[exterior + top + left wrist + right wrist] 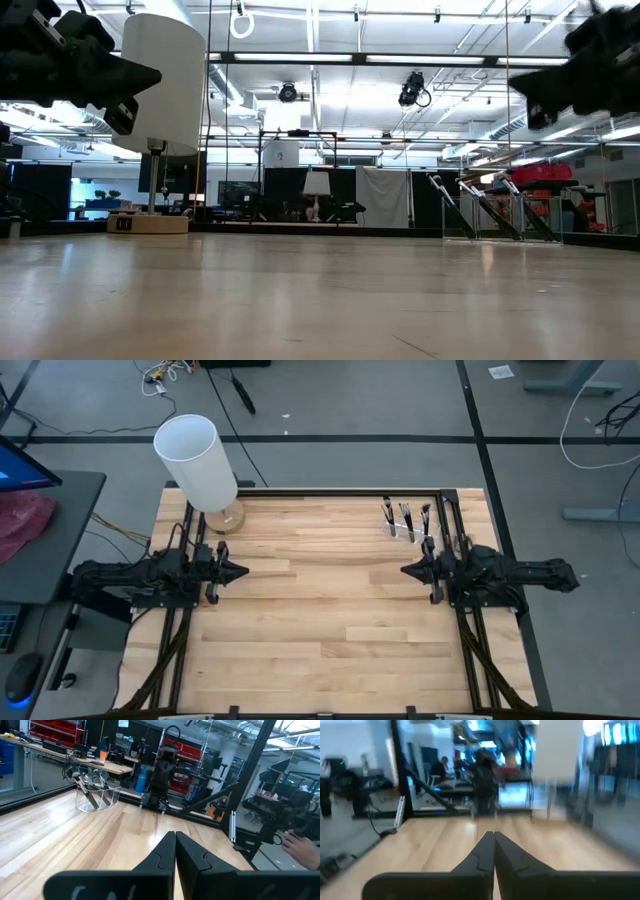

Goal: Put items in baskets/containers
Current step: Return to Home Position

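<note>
The clear holder [405,532] stands near the far edge of the tabletop [320,645], at about 1 o'clock from its middle in the high view. The brushes [404,515] lean inside it, handles down and bristle tips up; I cannot count them exactly. My right end effector [405,570] hangs above the wood at 3 o'clock, just on the near side of the holder and apart from it, its fingers pressed together on nothing. My left end effector [243,571] faces it from 9 o'clock, well apart, also closed narrow and empty. From my left wrist the holder [97,799] shows across the boards. At 11 o'clock a white cylinder [195,460] stands on a round wooden base [226,520]. Beyond the table's edge, a person's hand [305,851] shows.
</note>
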